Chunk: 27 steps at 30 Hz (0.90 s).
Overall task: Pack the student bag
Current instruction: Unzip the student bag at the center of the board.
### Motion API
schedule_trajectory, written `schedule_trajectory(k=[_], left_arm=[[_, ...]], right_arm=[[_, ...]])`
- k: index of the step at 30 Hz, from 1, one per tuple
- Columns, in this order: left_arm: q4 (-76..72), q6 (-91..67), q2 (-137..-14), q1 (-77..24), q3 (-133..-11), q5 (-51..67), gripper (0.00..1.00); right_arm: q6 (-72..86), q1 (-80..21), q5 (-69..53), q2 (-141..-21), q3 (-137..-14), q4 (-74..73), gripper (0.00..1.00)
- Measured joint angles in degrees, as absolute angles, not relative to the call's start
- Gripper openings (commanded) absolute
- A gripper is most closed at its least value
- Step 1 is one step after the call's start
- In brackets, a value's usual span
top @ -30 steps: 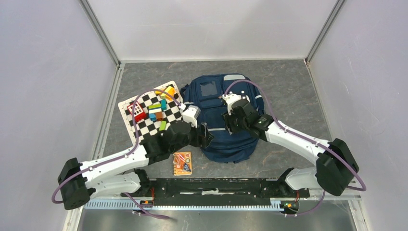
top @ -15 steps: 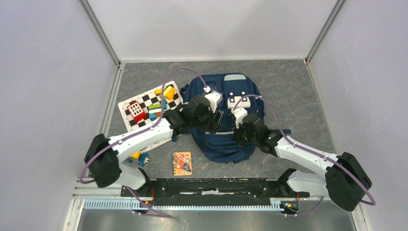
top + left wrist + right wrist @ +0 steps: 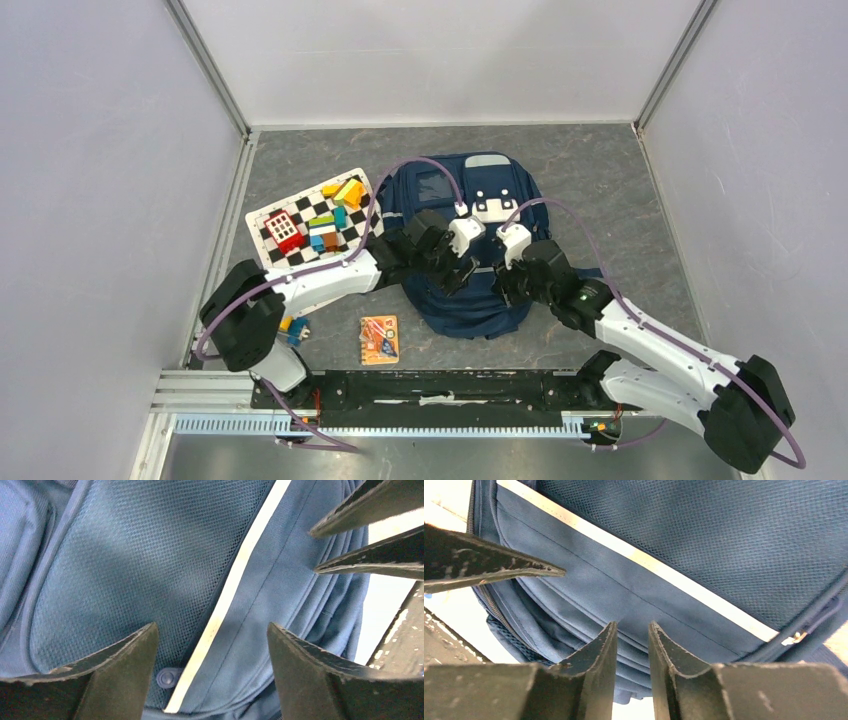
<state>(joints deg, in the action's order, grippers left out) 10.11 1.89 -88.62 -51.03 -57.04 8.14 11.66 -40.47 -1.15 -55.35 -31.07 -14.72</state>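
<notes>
Currently, near the near edge, a small notebook (image 3: 379, 338) is seen lying flat, left of centre. Just beyond it, the student bag (image 3: 470, 312) is laid face up in the middle of the surface, its long axis running from near edge to far edge. Both pincers are held over the bag's near half, side by side, so the bag is directly beneath each and neither arm is clearly nearer.

The left gripper (image 3: 210, 635) is spread wide and empty above the mesh pocket (image 3: 125, 580), beside the reflective stripe (image 3: 235, 580). The right gripper (image 3: 632, 627) is drawn nearly together with only a slit left, and nothing is held. A zip track (image 3: 484, 600) is seen in the right wrist view, off to the side of the fingers.

No compartment is seen open, so unzipping is judged to be the step in hand.

Toward the far-left corner, a checkered mat (image 3: 262, 230) loaded with coloured blocks (image 3: 322, 232) is left untouched.
</notes>
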Motion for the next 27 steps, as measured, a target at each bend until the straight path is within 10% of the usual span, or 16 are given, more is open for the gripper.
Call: schedule_trajectory(k=[9,27], left_arm=[[7.73,4.95,-90.70,-55.11,-56.18,7.09,0.09],[4.01,5.23,-83.00,-68.42,-47.40,-9.23,0.02]], right_arm=[[8.78,-39.27,3.55,-50.46,-31.94,-19.00,0.70],[37.01,-35.48,15.20,-41.82,-27.57,-20.21,0.89]])
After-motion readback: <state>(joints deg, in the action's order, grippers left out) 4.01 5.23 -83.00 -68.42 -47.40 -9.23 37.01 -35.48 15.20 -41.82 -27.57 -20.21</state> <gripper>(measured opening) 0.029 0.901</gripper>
